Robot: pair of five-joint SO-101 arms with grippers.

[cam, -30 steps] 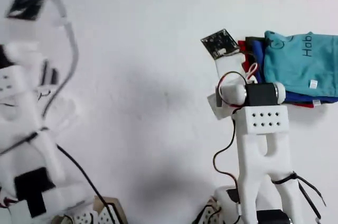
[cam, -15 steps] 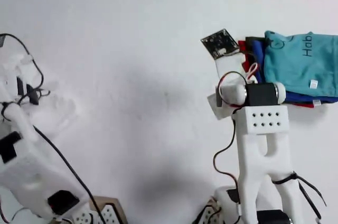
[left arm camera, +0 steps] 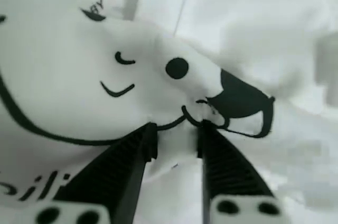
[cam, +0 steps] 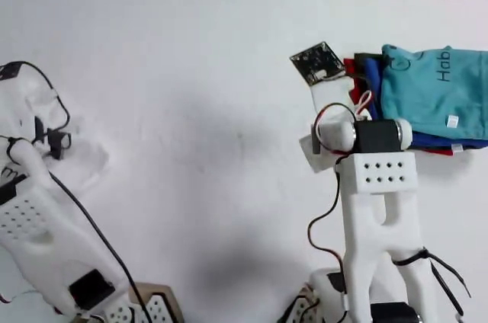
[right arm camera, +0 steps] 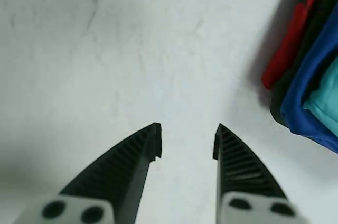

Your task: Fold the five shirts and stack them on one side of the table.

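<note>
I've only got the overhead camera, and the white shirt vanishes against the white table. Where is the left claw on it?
Observer: The left claw sits on the white shirt, right at a printed cartoon face.
Operator: Has it closed on the cloth?
Observer: No, its fingers are apart, with a small ridge of cloth between the tips.
Operator: And the right claw, under its arm?
Observer: The right claw is open over bare table, beside the stack of folded shirts.
</note>
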